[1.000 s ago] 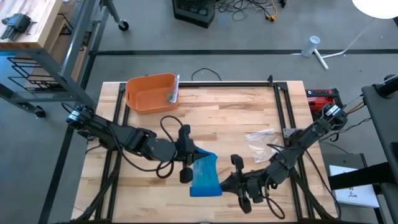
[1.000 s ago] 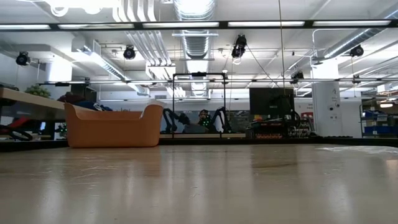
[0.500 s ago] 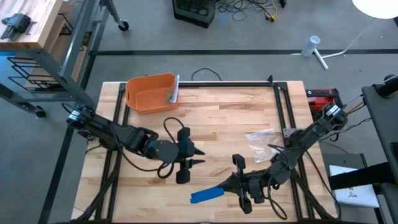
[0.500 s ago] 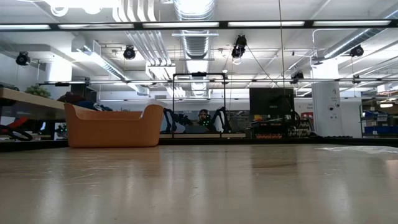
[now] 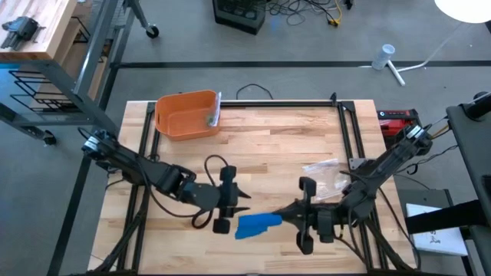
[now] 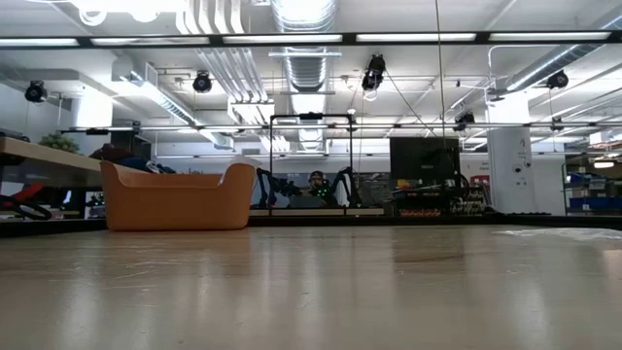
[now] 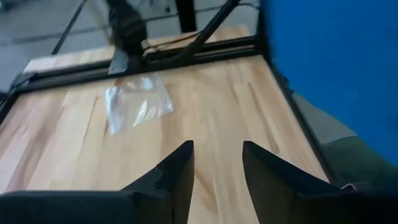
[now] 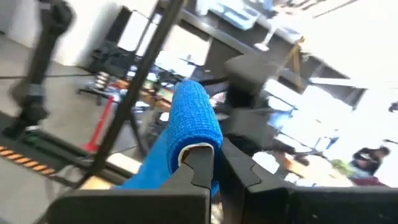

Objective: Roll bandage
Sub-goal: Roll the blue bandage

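Note:
The blue bandage (image 5: 257,224) is held in the air over the table's near middle, with my right gripper (image 5: 290,216) shut on its right end. In the right wrist view it shows as a rolled blue wad (image 8: 194,115) just past my right gripper (image 8: 214,163). My left gripper (image 5: 244,196) stands open just left of and beyond the bandage, touching nothing. In its wrist view, my left gripper (image 7: 217,168) has only bare wood between its fingers, and the bandage (image 7: 329,62) fills the upper right corner. My right gripper pinches the bandage's right end (image 8: 198,148) between its two fingers (image 8: 239,171). The fingers come from the table's right, about level. The bandage sticks out past the fingertips toward the left, clear of the table.
An orange bin (image 5: 186,115) stands at the far left, and it also shows in the low view (image 6: 175,199). A clear plastic bag (image 5: 322,172) lies right of centre. Black frame rails (image 5: 349,130) run along the table's sides. Bare wood lies across the middle.
My left gripper has opened and let go of the bandage's far end, then moved slightly toward the near edge. The bandage, earlier spread between both grippers, fell to a narrow strip hanging from my right gripper. My right gripper has since risen and turned, carrying it.

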